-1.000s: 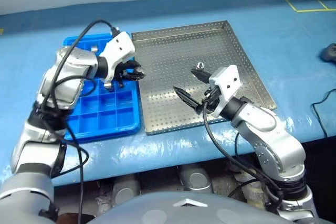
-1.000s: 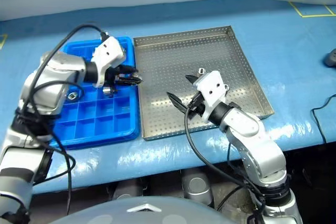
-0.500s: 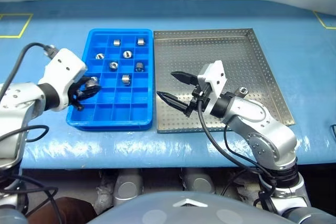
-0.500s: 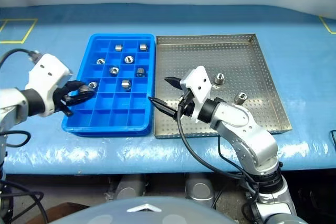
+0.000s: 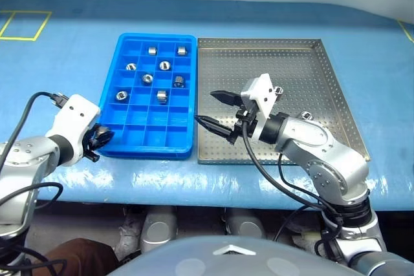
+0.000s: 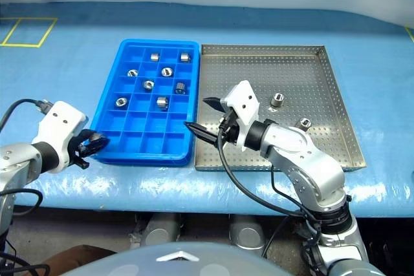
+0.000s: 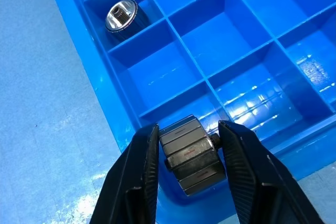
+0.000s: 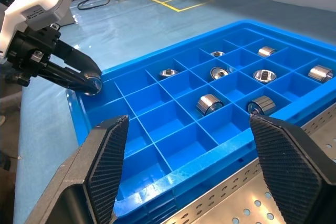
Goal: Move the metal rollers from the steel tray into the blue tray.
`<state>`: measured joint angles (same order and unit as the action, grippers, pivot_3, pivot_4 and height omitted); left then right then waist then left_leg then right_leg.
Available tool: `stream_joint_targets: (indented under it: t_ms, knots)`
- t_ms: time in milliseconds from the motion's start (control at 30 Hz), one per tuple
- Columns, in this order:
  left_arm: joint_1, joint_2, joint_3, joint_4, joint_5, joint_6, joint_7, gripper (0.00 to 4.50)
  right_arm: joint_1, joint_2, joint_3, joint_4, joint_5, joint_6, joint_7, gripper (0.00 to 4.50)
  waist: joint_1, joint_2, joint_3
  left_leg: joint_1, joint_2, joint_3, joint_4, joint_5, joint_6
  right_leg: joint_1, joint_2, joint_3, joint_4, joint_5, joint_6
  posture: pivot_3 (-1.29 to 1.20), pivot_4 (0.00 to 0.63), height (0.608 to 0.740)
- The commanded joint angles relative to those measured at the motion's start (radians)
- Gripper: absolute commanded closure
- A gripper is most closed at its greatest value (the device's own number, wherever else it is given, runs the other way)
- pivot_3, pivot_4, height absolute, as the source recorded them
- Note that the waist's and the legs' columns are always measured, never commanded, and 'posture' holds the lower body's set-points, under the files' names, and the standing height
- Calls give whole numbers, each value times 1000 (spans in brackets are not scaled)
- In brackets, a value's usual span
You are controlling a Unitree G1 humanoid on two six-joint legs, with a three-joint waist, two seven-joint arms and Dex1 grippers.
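The blue tray (image 5: pixel 191 95) lies left of the steel tray (image 5: pixel 294 63), edge to edge. Several metal rollers (image 5: pixel 162 96) sit singly in the blue tray's far compartments. Two more rollers (image 6: pixel 278 100) rest on the steel tray's perforated floor, right of my right arm. My left gripper (image 5: pixel 101 139) hangs at the blue tray's near-left corner, shut on a roller (image 7: pixel 191 153) above the corner compartment. My right gripper (image 6: pixel 198 113) stands open and empty over the seam between the two trays, its fingers (image 8: pixel 105 150) pointing across the blue tray.
Both trays lie on a table under a blue cover (image 5: pixel 65 63), with yellow tape marks (image 5: pixel 26 24) at the far left. The table's front edge (image 5: pixel 194 185) runs just near of both trays. A black cable (image 5: pixel 39 98) loops from my left wrist.
The camera swung, shifting the whole picture. My left gripper drew back from over the blue tray's middle to its near-left corner, still carrying a roller. The right arm has moved and turned too.
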<state>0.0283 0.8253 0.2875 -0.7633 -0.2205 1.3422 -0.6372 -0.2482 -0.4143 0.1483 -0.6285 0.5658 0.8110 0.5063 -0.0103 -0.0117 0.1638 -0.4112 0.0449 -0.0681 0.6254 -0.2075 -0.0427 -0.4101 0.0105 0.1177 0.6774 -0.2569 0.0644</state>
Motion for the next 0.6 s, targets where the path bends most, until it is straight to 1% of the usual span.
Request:
stream_joint_targets:
  t_ms: [33, 167, 233, 267, 367, 400, 500, 533, 600]
  knots:
    - [-29, -23, 21, 8, -19, -26, 25, 1381, -14, 6, -19, -27, 13, -10, -10, 629, 0, 0, 0, 0, 0, 0, 0, 0, 0, 0, 0, 0, 0, 0, 0, 148, 150, 740]
    - [-112, -103, 27, -1, -93, -73, 11, 1381, -13, 2, -17, -33, 2, -14, -21, 629, 2, -1, 0, 0, 0, 0, 0, 0, 0, 0, 0, -1, 0, 0, 0, 125, 150, 740]
    - [-179, -189, 23, 0, -175, -117, -12, 1381, -5, -13, -18, -47, -22, -18, -37, 629, 2, -1, 0, 0, -1, 0, 1, 0, 0, 1, -1, -1, -1, 1, 1, 114, 150, 740]
    - [-221, -234, -8, 14, -207, -154, -23, 1381, 3, -36, -28, -67, -48, -18, -53, 629, 1, -1, 0, 0, -1, 0, 1, 0, 0, 1, -1, -1, -1, 1, 1, 88, 150, 740]
    - [-351, -361, -138, 111, -240, -234, -13, 1381, 36, -97, -106, -123, -99, 12, -120, 629, 5, -1, -1, -1, -2, 0, 2, 0, 0, 2, -2, -1, -2, 2, 3, 38, 150, 740]
    - [-377, -384, -167, 139, -241, -251, -8, 1381, 44, -108, -122, -135, -110, 24, -138, 629, 1, -1, -1, -1, -2, 0, 3, 0, 0, 3, -2, 0, -2, 2, 4, 28, 150, 740]
    - [-493, -468, -379, 334, -170, -397, -31, 1381, 127, -200, -217, -187, -178, 94, -194, 629, -7, 0, -1, -1, -3, 1, 3, 0, 0, 3, -2, 1, -3, 3, 5, -43, 150, 740]
    - [-532, -487, -450, 414, -141, -441, -47, 1381, 155, -219, -250, -208, -191, 118, -210, 629, -11, 1, -2, -1, -3, 1, 2, 0, 0, 3, -2, 1, -3, 3, 5, -71, 150, 740]
    - [-599, -520, -547, 562, -106, -519, -97, 1381, 198, -235, -308, -247, -206, 159, -237, 629, -26, 1, -2, -1, -4, 1, 2, 0, 0, 2, -2, 2, -4, 3, 5, -135, 150, 740]
